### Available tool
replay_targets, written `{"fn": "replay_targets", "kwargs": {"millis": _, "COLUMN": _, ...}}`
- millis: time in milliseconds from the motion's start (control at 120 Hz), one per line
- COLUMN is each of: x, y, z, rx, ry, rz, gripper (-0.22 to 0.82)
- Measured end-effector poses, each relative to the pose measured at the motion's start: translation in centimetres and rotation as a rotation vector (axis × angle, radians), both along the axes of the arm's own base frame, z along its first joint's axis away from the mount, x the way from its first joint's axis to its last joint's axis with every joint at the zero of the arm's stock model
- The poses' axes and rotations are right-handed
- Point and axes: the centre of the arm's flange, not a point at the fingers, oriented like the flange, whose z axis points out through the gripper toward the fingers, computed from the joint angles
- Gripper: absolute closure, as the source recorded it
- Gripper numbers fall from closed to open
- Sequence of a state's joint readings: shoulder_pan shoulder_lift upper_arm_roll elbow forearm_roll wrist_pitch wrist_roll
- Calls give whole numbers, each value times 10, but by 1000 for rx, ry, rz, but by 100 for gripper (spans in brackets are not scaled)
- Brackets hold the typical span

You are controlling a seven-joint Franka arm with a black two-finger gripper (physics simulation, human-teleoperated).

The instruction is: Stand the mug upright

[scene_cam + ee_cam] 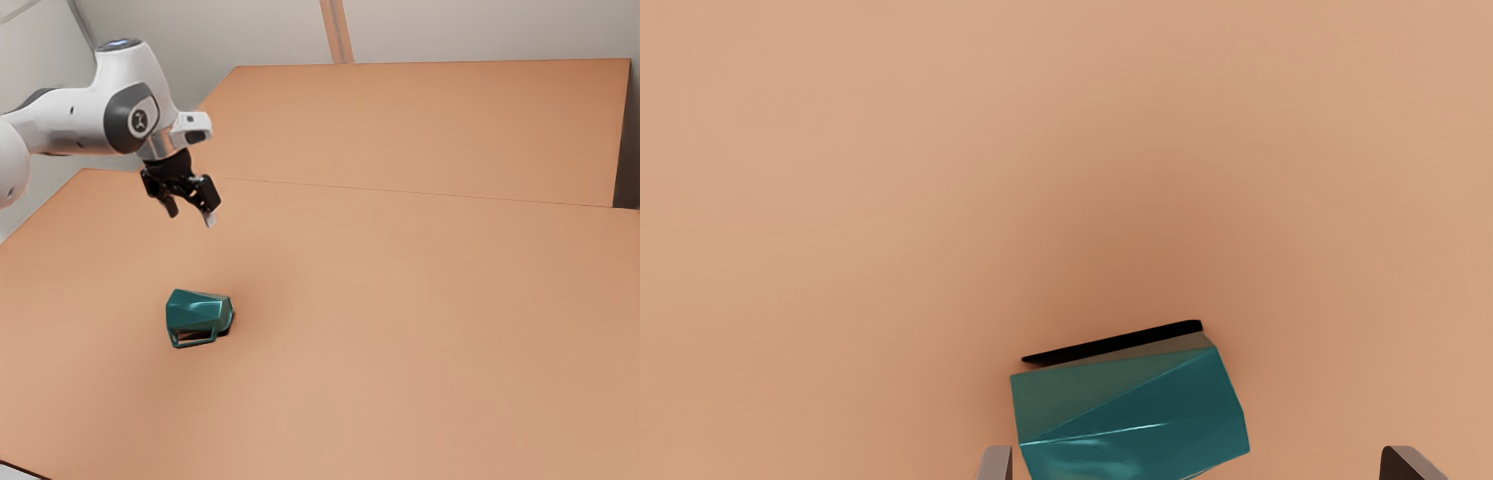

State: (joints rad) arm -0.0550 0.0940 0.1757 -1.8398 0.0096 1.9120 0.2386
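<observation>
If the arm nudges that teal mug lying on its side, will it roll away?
The mug probably won't roll far: its sides are flat-faceted and its handle sticks out. Its shiny surface may be slippery to grip.

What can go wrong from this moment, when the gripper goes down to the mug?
The green faceted mug lies on its side, so it could roll or slide if one finger pushes it first. In the wrist view it sits nearer one fingertip of the open gripper, so that finger may land on it. The handle, low beside the body, might catch during turning.
</observation>
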Motion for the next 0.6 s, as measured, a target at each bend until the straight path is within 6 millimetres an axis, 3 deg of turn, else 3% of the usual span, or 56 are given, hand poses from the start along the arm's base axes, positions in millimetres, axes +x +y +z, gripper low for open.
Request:
{"fn": "replay_targets", "kwargs": {"millis": 175, "x": -12, "y": 26, "z": -18, "rx": -56, "ry": -9, "rz": 46, "gripper": 0}}
{"fn": "replay_targets", "kwargs": {"millis": 342, "x": -26, "y": 88, "z": -40, "rx": -231, "ry": -43, "rz": 187, "gripper": 0}}
{"fn": "replay_targets", "kwargs": {"millis": 600, "x": -33, "y": 117, "z": -80, "rx": -401, "ry": -21, "rz": 230, "gripper": 0}}
